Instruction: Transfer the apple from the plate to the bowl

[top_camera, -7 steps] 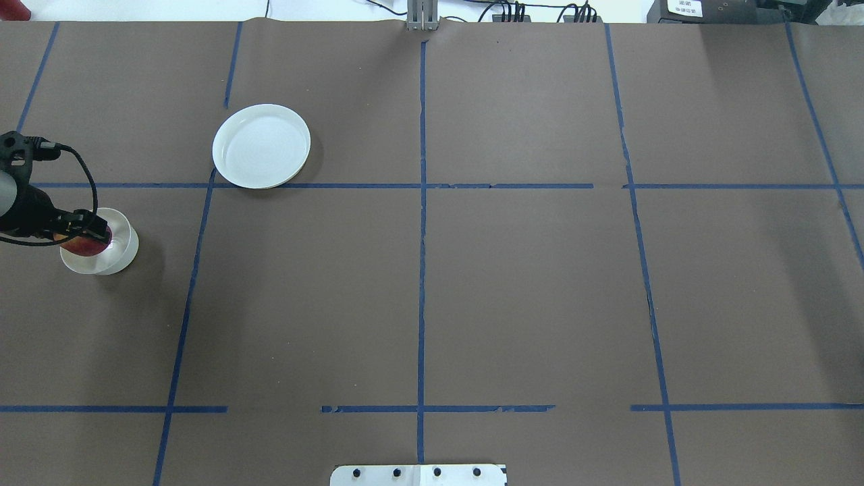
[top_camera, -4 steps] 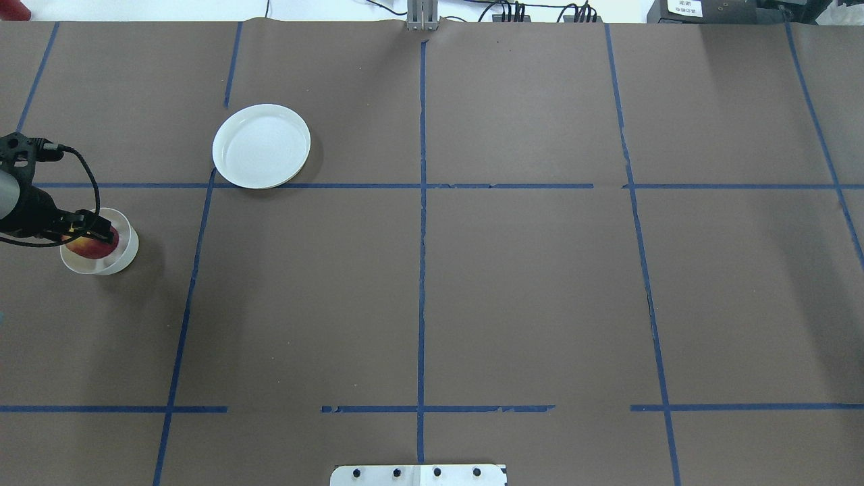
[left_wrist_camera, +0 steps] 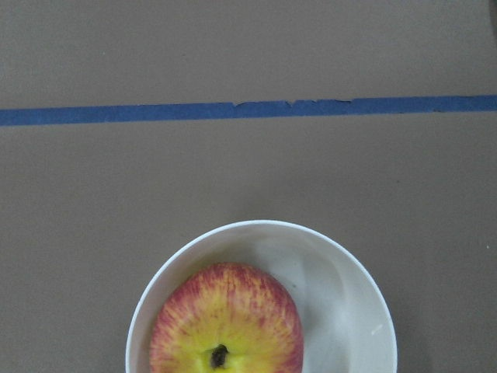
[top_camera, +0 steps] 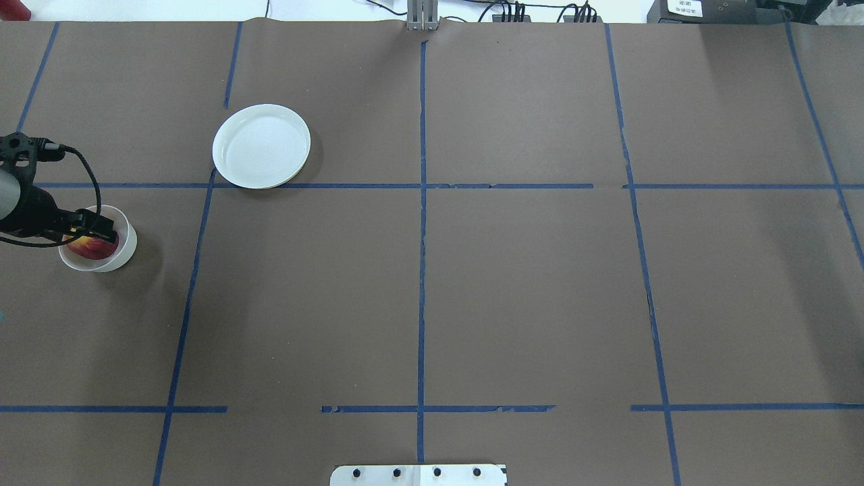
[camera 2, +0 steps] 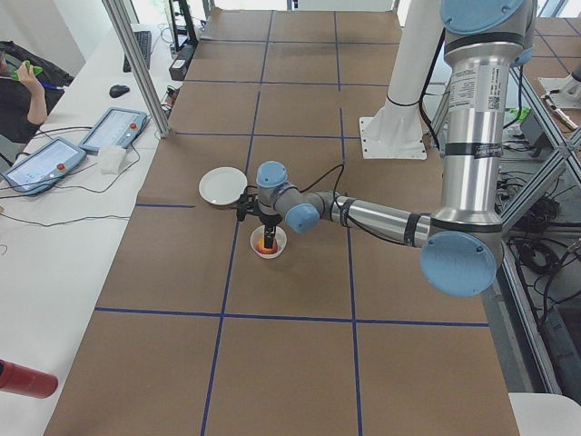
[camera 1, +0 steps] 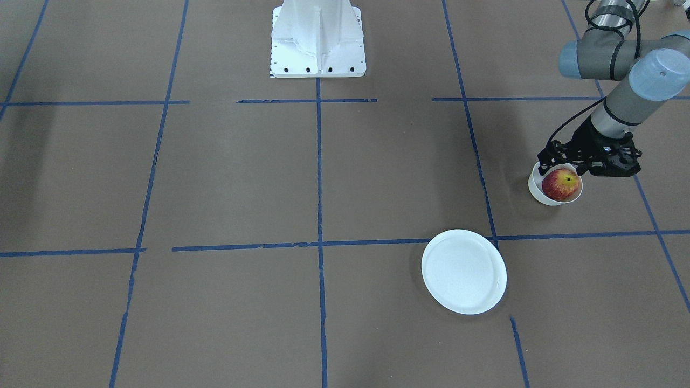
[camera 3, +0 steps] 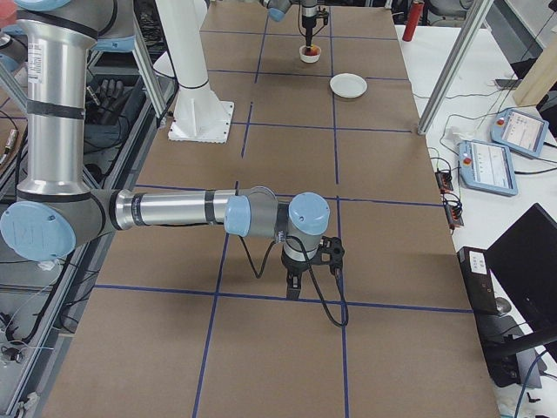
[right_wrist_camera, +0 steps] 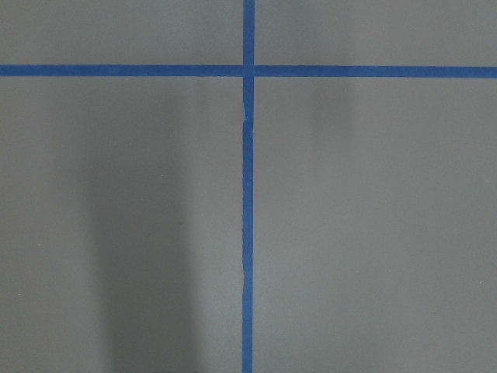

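The red and yellow apple point(camera 1: 561, 184) sits inside the small off-white bowl point(camera 1: 535, 189) at the table's left side. In the left wrist view the apple point(left_wrist_camera: 225, 318) lies in the bowl point(left_wrist_camera: 349, 311), stem dimple up, with no fingers in frame. My left gripper point(camera 1: 561, 167) hangs just over the apple, its jaws spread to either side of the apple's top, open. In the overhead view the gripper point(top_camera: 94, 233) partly covers the apple point(top_camera: 91, 250) and bowl point(top_camera: 126, 244). The white plate point(top_camera: 261, 146) stands bare farther forward. My right gripper point(camera 3: 293, 287) shows only in the exterior right view; I cannot tell its state.
The brown table cover point(top_camera: 513, 290) bears a grid of blue tape lines point(top_camera: 422, 270). The robot's white base point(camera 1: 318, 37) stands at the table's near middle edge. The right wrist view shows only bare cover and a tape crossing point(right_wrist_camera: 248, 70).
The apple, first gripped over the bowl, now rests in it. The left gripper has hardly moved, and the bowl has barely shifted.
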`<state>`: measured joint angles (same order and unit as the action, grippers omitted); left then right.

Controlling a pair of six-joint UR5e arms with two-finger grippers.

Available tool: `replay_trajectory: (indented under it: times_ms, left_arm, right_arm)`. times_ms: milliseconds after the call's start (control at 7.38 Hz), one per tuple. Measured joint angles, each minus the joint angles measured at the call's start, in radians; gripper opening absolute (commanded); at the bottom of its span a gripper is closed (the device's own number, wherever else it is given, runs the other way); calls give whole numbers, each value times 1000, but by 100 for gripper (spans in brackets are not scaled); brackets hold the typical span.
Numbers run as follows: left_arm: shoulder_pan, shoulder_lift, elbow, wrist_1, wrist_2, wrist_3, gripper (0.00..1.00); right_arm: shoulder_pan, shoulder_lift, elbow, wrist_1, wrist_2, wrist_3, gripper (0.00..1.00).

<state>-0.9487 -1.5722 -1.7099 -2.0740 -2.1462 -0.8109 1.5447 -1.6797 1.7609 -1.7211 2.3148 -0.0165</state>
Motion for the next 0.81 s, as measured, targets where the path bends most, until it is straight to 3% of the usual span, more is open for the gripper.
replay_trajectory:
  times_ms: [406,812]
  left_arm:
    - [-67,10,-107,29,-33,56,100]
    - [-248,-6,-157,263,-37,461,100]
  right_arm:
    - [0,0,0,0,0,0,100]
    - [0,0,0,0,0,0,100]
